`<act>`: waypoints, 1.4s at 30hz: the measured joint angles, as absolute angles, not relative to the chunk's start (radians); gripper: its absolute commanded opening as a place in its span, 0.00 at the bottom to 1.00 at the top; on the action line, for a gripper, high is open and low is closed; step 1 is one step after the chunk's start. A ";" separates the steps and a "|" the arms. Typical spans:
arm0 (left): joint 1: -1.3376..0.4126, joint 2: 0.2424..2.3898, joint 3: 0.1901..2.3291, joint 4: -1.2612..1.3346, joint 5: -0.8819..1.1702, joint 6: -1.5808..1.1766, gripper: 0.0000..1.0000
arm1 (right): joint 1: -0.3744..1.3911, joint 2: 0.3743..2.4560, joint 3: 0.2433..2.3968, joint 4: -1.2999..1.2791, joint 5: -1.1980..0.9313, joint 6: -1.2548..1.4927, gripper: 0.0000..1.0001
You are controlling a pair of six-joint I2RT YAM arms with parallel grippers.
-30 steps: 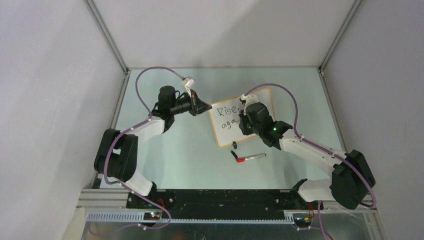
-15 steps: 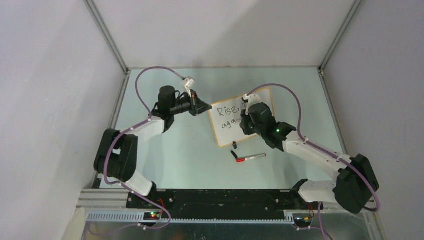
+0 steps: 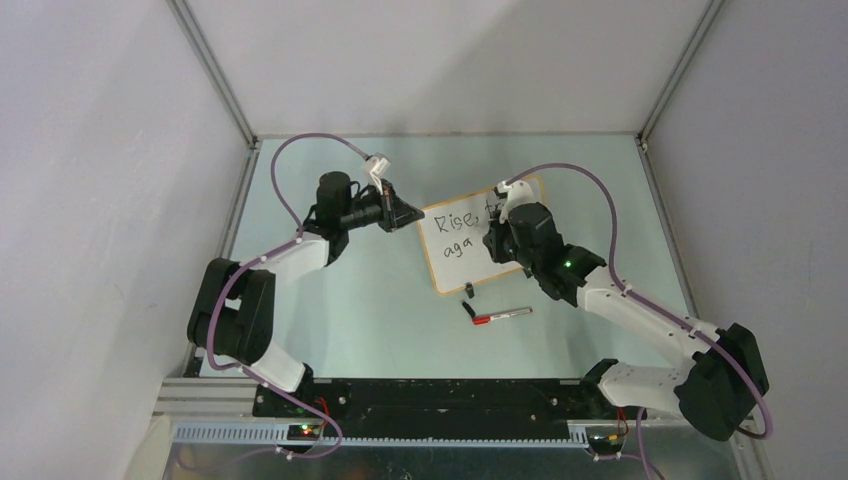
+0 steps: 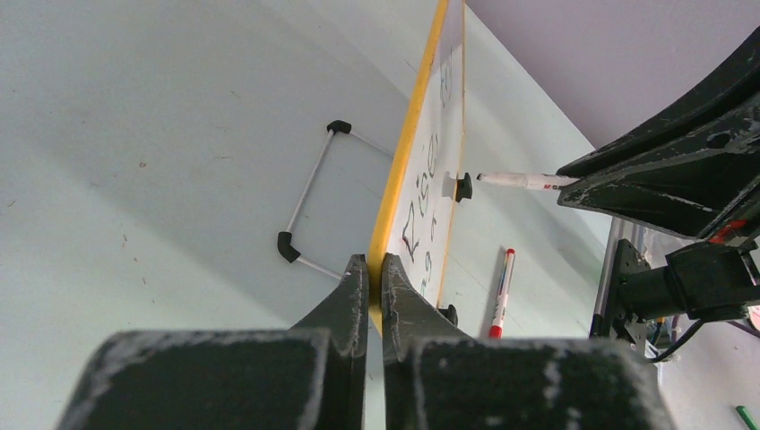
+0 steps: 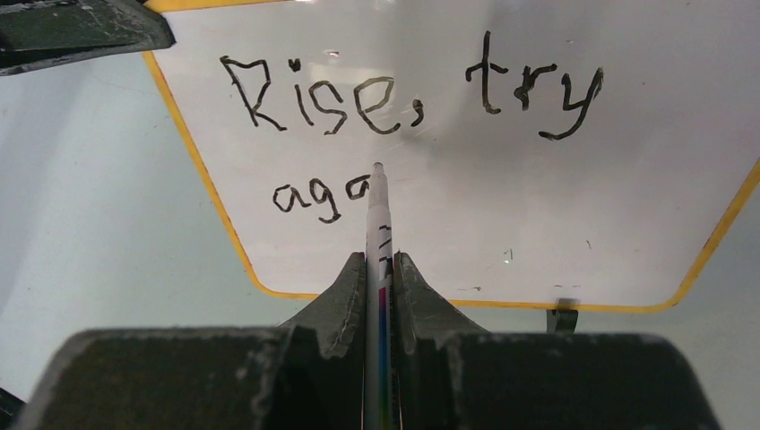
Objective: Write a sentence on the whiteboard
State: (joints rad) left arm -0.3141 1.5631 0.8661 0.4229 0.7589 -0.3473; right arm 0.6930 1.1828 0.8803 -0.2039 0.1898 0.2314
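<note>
The whiteboard (image 3: 458,268) with its orange frame stands tilted on the table. My left gripper (image 3: 413,214) is shut on the frame of its left edge (image 4: 376,269). The sentence (image 5: 403,90) reads "Rise, try" on the first line, with "aga" (image 5: 318,195) below it. My right gripper (image 5: 380,260) is shut on a white marker (image 5: 376,215). The marker's tip is held a little off the board just after the last "a". In the top view the right gripper (image 3: 495,235) hangs over the board's middle and hides part of the writing.
A red-capped marker (image 3: 505,315) lies on the table in front of the board, a small black piece (image 3: 467,309) at its left end. A black clip foot (image 5: 560,318) shows at the board's lower edge. A wire stand (image 4: 309,193) sits behind the board. Walls close in three sides.
My right arm has lifted a little with the marker, uncovering more of the first line. The left gripper and the board have stayed in place.
</note>
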 measured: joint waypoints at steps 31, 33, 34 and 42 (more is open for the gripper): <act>-0.314 1.563 0.866 0.423 0.759 -0.347 0.02 | 0.678 1.283 0.880 -0.171 0.192 0.232 0.00; -0.314 1.563 0.866 0.422 0.757 -0.347 0.02 | 0.676 1.290 0.880 -0.167 0.195 0.232 0.00; -0.314 1.563 0.866 0.422 0.757 -0.347 0.02 | 0.676 1.290 0.880 -0.166 0.195 0.232 0.00; -0.314 1.563 0.866 0.421 0.754 -0.347 0.02 | 0.676 1.293 0.881 -0.162 0.198 0.232 0.00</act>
